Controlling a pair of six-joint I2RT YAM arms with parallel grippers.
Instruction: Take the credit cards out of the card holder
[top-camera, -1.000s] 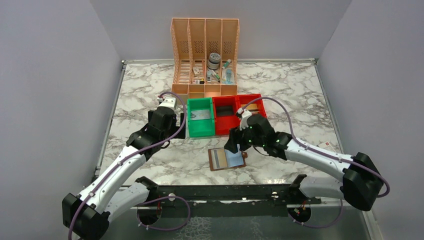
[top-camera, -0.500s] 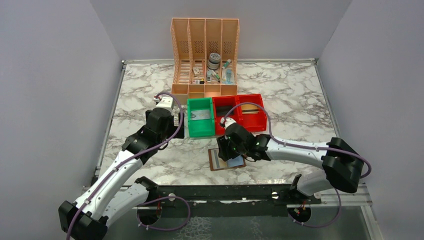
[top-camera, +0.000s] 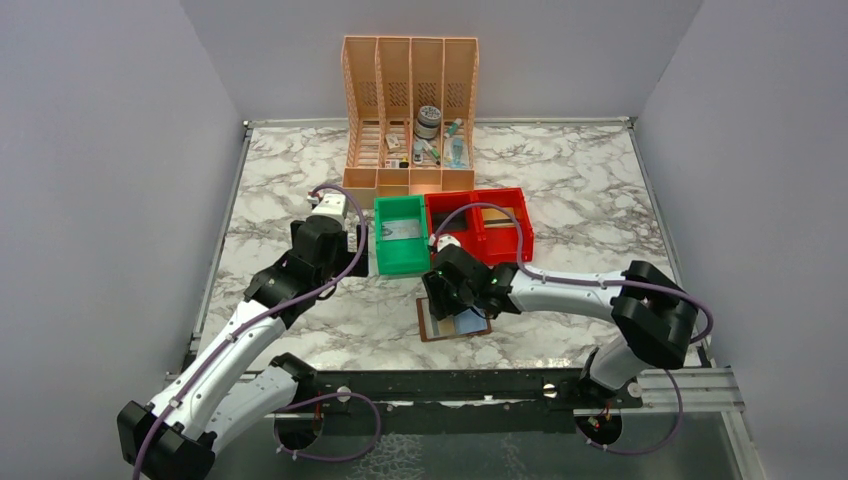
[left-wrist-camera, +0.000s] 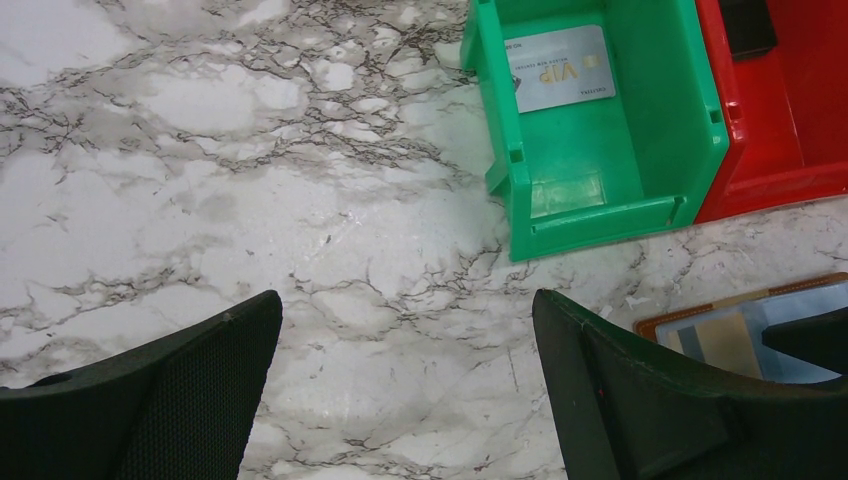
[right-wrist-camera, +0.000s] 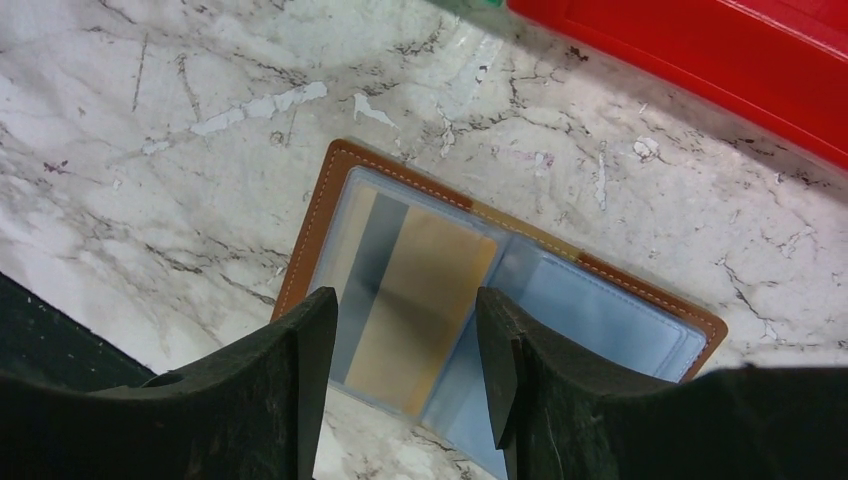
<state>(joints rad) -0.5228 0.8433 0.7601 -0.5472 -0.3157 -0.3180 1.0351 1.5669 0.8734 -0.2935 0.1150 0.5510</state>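
One card holder (right-wrist-camera: 600, 305), one green bin (top-camera: 401, 258), one organiser (top-camera: 362, 100).

**Card holder (right-wrist-camera: 600, 310) open, 1 card in the green bin (left-wrist-camera: 600, 218)**

The brown card holder lies open and flat, inside face up, near the front right corner of the green bin. Its left half shows 1 tan card (right-wrist-camera: 420, 295) behind clear plastic; its right half looks pale blue. 1 grey card (left-wrist-camera: 558, 68) lies flat inside the green bin, in the rear half.
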